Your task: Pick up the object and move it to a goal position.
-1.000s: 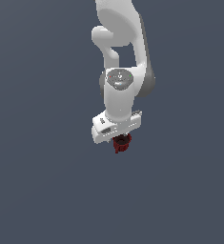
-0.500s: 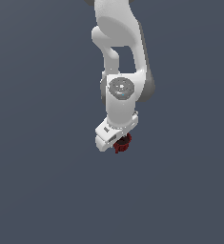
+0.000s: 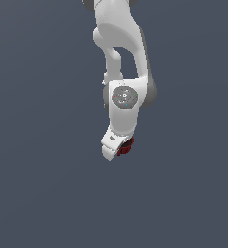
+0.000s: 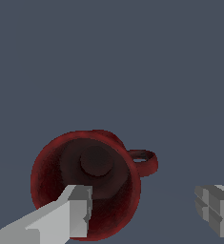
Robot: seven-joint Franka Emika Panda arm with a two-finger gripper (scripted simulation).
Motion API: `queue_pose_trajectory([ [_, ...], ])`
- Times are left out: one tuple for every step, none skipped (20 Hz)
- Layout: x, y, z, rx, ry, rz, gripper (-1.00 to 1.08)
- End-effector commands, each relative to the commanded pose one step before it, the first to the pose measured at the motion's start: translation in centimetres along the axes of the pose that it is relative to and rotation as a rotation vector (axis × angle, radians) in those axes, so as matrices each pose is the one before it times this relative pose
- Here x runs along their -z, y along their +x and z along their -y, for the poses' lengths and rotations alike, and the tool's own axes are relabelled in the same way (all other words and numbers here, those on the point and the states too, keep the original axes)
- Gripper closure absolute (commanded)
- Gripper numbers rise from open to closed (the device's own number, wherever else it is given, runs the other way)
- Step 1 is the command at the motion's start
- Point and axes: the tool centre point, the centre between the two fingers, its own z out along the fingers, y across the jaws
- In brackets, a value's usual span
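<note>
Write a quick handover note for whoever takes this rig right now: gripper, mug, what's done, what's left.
Gripper: open, over the mug, nothing held; one finger is in front of the mug's opening, the other off past the handle side.
Mug: dark red, seen from above, handle sticking out sideways; in the exterior view it is partly hidden behind the white hand.
Done: gripper brought to the mug.
Left: close on it, lift, carry to the goal. No goal marker shows in either view.
</note>
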Motion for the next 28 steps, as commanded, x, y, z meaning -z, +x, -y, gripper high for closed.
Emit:
queue_pose_trajectory([
  [-0.268, 0.076, 0.002, 0.04455, 0.00465, 0.00252, -0.6],
  [-0.087, 0.022, 0.0, 0.01367, 0.00154, 0.00075, -0.6],
  [-0.078, 0.019, 0.0, 0.01223, 0.00138, 0.00065, -0.6],
  [-0.069, 0.017, 0.0, 0.01079, 0.00123, 0.00055, -0.6],
  [-0.059, 0.015, 0.0, 0.00935, 0.00107, 0.00046, -0.6],
  [-0.05, 0.012, -0.001, 0.00789, 0.0009, 0.00038, -0.6],
  [-0.041, 0.011, 0.0, 0.00648, 0.00074, 0.0003, -0.6],
  [-0.032, 0.007, -0.001, 0.00501, 0.00058, 0.00023, -0.6],
  [-0.023, 0.008, 0.001, 0.00363, 0.00042, 0.00016, -0.6],
  [-0.013, 0.001, -0.002, 0.00211, 0.00024, 0.00009, -0.6],
  [-0.004, -0.001, -0.001, 0.00069, 0.00008, 0.00003, -0.6],
  [0.016, -0.01, 0.005, -0.00462, -0.00032, -0.00011, -0.6],
  [-0.042, -0.003, -0.002, 0.0, 0.0, 0.0, -0.6],
  [-0.125, -0.01, -0.006, 0.0, 0.0, 0.0, -0.6],
  [-0.211, 0.02, 0.012, 0.00069, 0.00005, 0.00002, -0.6],
  [-0.293, 0.001, 0.003, 0.00049, 0.00004, 0.00001, -0.6],
  [-0.376, -0.007, 0.001, 0.00049, 0.00004, 0.00001, -0.6],
  [-0.461, 0.002, 0.012, 0.00084, 0.00007, 0.0, -0.6],
  [-0.46, -0.008, 0.01, 0.00069, 0.00006, 0.0, -0.6],
  [-0.377, -0.001, 0.015, 0.00069, 0.00007, -0.00001, -0.6],
  [-0.293, -0.005, 0.011, 0.00049, 0.00005, -0.00001, -0.6],
  [-0.21, 0.004, 0.013, 0.00049, 0.00005, -0.00001, -0.6],
  [-0.124, -0.014, -0.001, 0.0, 0.0, 0.0, -0.6],
  [-0.041, -0.005, 0.0, 0.0, 0.0, 0.0, -0.6],
  [0.0, 0.0, 0.0, 0.0, 0.0, 0.0, 1.08],
  [0.0, 0.0, 0.0, 0.0, 0.0, 0.0, 1.08],
  [0.0, 0.0, 0.0, 0.0, 0.0, 0.0, 1.08],
  [0.0, 0.0, 0.0, 0.0, 0.0, 0.0, 1.08],
])
